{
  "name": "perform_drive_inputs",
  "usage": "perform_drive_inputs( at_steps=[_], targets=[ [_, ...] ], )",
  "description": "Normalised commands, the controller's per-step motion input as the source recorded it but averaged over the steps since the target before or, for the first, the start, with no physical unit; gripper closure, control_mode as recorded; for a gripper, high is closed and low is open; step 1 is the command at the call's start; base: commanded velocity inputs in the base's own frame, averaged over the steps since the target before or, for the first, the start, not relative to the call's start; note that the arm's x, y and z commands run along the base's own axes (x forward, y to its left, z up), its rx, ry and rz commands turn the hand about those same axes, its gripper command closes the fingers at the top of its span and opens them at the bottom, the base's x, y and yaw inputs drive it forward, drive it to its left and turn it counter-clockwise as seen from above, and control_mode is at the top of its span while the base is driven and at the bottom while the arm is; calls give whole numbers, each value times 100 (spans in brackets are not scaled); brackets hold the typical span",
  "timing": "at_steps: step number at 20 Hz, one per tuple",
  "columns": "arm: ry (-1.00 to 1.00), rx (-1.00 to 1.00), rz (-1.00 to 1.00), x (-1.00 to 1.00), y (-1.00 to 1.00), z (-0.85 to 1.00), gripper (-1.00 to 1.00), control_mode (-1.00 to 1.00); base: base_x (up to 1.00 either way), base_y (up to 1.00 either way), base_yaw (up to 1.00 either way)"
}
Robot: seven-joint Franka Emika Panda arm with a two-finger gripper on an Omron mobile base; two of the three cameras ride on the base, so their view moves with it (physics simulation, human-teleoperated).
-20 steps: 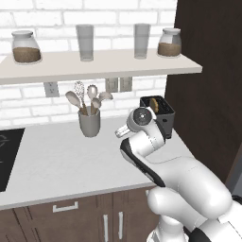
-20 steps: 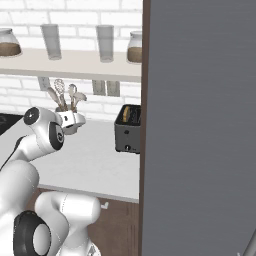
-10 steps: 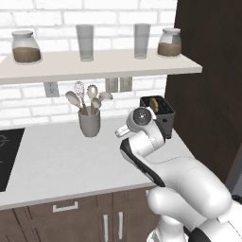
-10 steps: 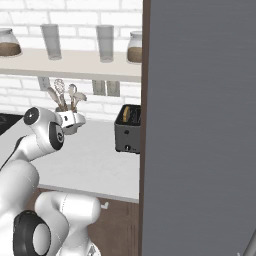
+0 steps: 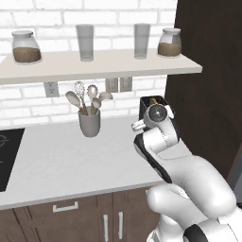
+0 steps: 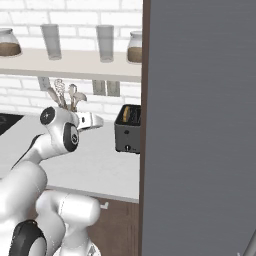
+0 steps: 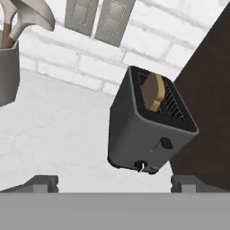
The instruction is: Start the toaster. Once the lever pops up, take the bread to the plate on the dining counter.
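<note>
Step in hand: starting small boxy black toaster (image 7: 150,130), tan bread slice (image 7: 154,93) seated in slot. End effector (image 7: 114,183) spread wide, empty, short of it. Next: press side lever (image 7: 166,143) down.

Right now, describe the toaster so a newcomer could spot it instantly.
On the white counter under the brick wall's shelf, look to the far right end, beside the tall dark cabinet. The toaster is the small black box with bread sticking up from a slot, unlike the grey utensil cup further left.
</note>
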Motion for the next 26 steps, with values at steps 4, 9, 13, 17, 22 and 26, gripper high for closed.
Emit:
perform_drive_inputs(
  at_steps=[4,9,13,17,22,26],
  targets=[
    [3,22,-10,11,-76,44,-100,-100,0,0,0],
    [6,20,-6,19,-27,55,-100,-100,0,0,0],
    [4,6,-9,25,-5,22,-100,-100,0,0,0],
    [0,0,-6,3,0,-1,-100,-100,0,0,0],
    [0,0,-13,1,0,-20,-100,-100,0,0,0],
    [0,0,-10,19,0,-20,-100,-100,0,0,0]
  ],
)
